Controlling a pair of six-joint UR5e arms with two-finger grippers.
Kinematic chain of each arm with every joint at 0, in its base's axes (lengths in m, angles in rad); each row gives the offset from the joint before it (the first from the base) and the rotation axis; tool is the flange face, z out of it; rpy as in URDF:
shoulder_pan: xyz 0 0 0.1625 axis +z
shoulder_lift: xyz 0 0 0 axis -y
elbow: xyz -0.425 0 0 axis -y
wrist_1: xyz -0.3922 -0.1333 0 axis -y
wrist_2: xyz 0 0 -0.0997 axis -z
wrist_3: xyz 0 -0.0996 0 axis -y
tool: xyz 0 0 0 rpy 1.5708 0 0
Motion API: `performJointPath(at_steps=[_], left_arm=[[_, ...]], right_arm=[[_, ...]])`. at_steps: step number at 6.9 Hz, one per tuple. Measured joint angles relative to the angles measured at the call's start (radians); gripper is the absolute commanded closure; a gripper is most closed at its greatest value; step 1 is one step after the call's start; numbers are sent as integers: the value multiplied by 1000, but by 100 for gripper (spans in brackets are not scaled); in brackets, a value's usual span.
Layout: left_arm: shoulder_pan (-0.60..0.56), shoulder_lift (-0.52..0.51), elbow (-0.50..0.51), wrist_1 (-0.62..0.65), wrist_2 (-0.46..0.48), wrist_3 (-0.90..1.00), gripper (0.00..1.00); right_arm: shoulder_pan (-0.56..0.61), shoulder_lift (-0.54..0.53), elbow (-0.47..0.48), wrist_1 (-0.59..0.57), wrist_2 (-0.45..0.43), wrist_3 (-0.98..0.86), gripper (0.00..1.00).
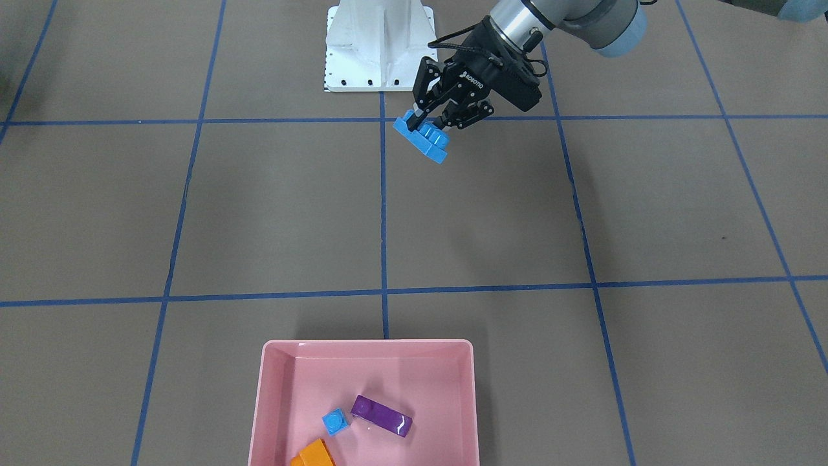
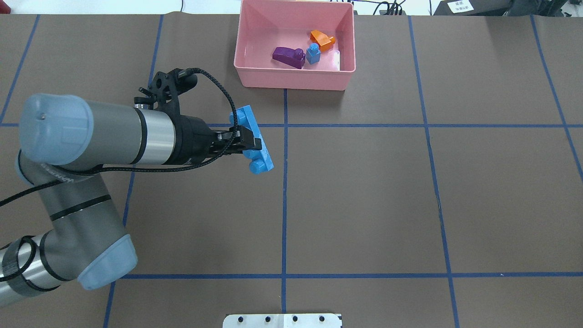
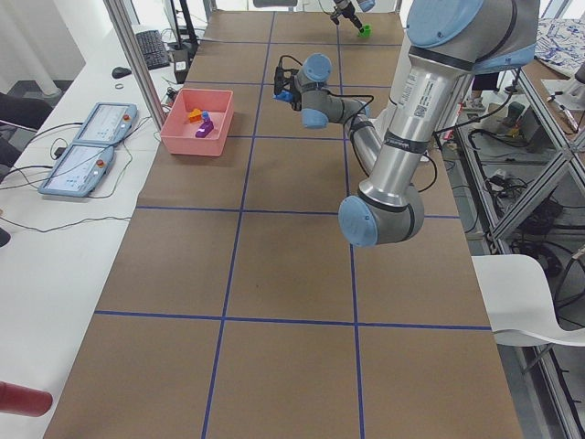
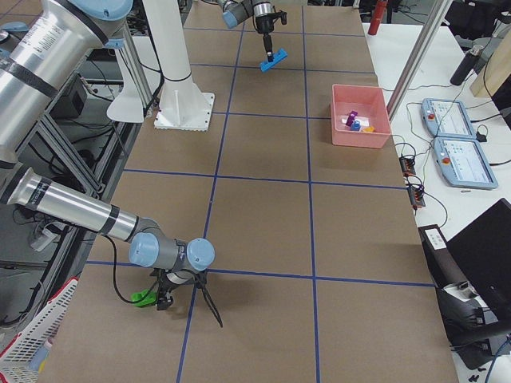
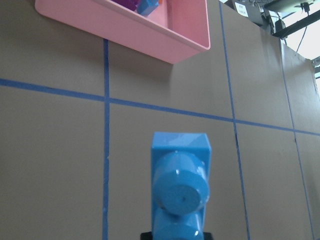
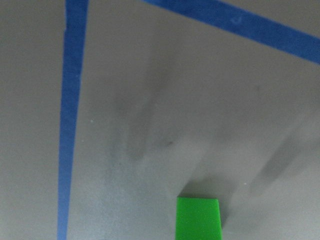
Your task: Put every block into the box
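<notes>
**Blocks, five.** You have three lying inside the box (image 2: 294, 84):
- orange block (image 2: 322, 39)
- purple block (image 2: 288, 56)
- small light-blue block (image 2: 313, 53)

The long light-blue block (image 1: 424, 144) is clamped across its middle by the left end effector (image 1: 428, 125) and held tilted above the bench (image 2: 364, 205).

The green block (image 4: 142, 298) is low by the bench at the right end effector (image 4: 164, 299). You cannot tell how wide that one stands.

**Box, one.** It is pink and sits at the bench's far edge from the robot, well apart from the green block.

**Room.** Bench surface crossed by blue tape lines (image 2: 284, 205) lies between the held block and the box's near wall.

**Surroundings.**
- One white robot base (image 1: 380, 45) stands on the robot's side of the held block.
- Two tablets (image 4: 455, 140) sit on the side table beyond the box.
</notes>
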Motion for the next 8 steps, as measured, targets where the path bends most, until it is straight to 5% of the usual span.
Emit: performJointPath(at_steps=[3,5,8], left_arm=[[-5,-237,261,-7,120,-90,100],[-24,-310,341,-9,138,-102,100],[-46,-394,422,-9,143,-112,100]], right_arm=[[-13,1,-24,0,4,0,31],[-17,2,-43,1,2,0,100],[-19,2,-46,4,1,0,100]])
